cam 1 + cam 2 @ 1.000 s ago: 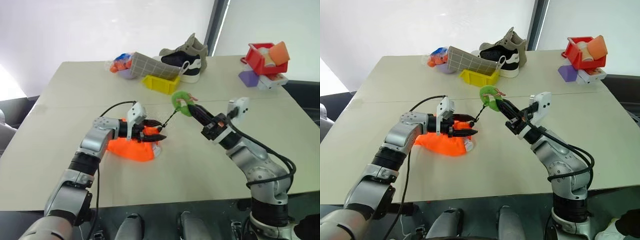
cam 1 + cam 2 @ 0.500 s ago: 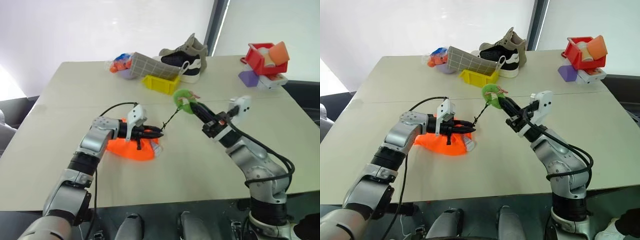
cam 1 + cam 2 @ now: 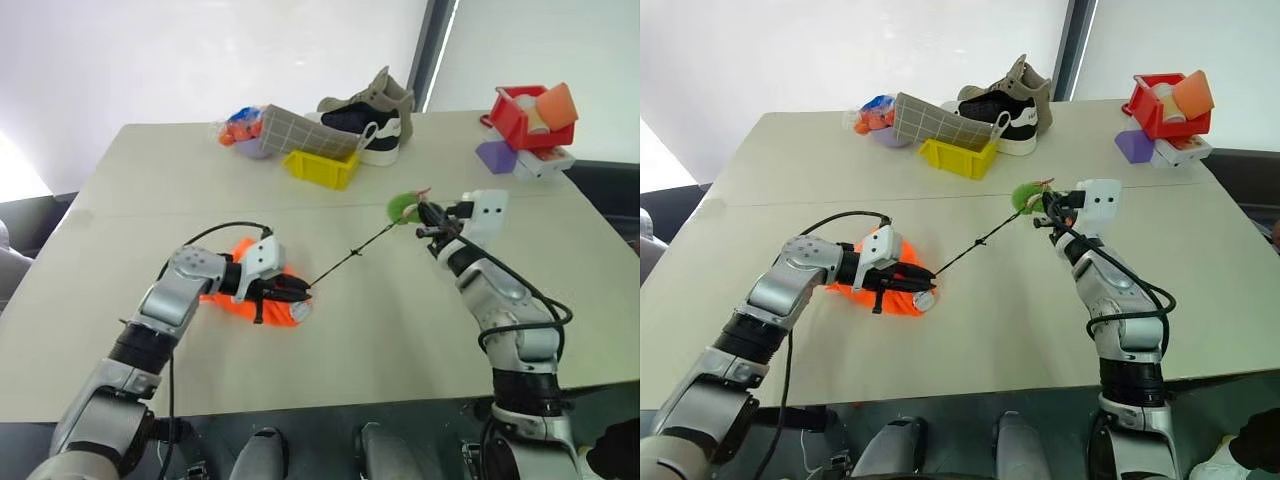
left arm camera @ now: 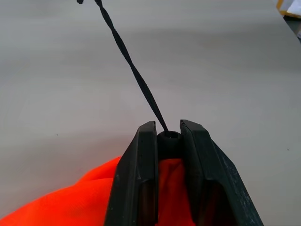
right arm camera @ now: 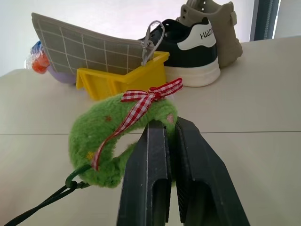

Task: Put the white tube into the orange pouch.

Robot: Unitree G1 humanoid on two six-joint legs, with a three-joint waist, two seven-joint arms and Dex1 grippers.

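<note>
Left gripper (image 4: pixel 168 141) jaws are clamped on the cord stopper at the mouth of the pouch (image 3: pixel 240 300), which lies on the table (image 3: pixel 150 180). Right gripper (image 5: pixel 170 136) jaws pinch the green ring (image 5: pixel 106 141) (cord (image 3: pixel 345 262) taut between). Tube (image 3: pixel 925 299) end shows just beside the left jaws.

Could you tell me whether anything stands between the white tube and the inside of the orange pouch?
The slim white plastic tube lies at the neon-orange fabric pouch's edge. The left gripper is clamped on the black cord stopper at the mouth, blocking it. I can't tell whether the tube is partly inside.
</note>
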